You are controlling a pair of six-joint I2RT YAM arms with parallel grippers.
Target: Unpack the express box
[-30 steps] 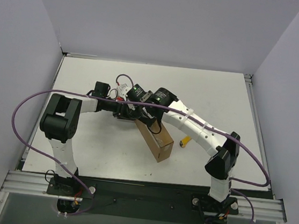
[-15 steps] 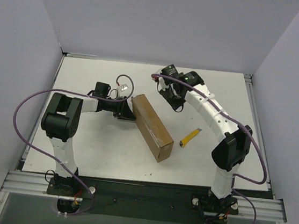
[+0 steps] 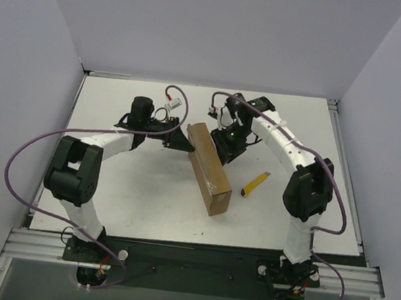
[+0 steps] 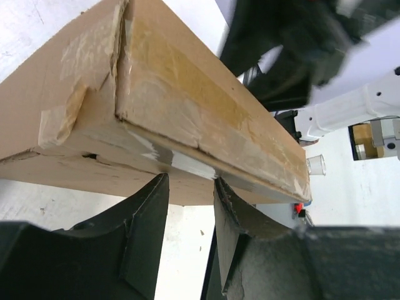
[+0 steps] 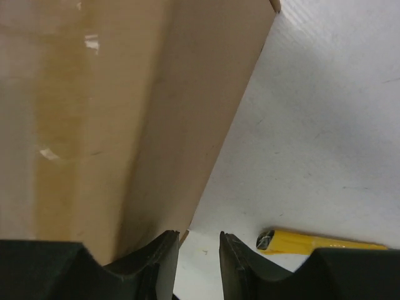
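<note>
Left wrist view: express box [image 4: 156, 112] cut by left edge; right arm [image 4: 294, 44] behind box blurred.
Right wrist view: box cut at top and left; yellow tool [image 5: 319, 242] beside box runs off right edge.
Top view: right gripper [image 3: 223, 153] covers box's far-right side, contact unreadable.

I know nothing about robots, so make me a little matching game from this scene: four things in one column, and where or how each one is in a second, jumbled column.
Things:
1. express box
2. yellow-handled tool
3. left gripper
4. right gripper

Descriptions:
A. lying on the table to the right of the box, apart from it
B. jaws apart, at the box's far end on its left side
C. brown and taped, lying slantwise mid-table
D. jaws apart, along the box's right side near its far end

Pairs: 1-C, 2-A, 3-B, 4-D
</note>
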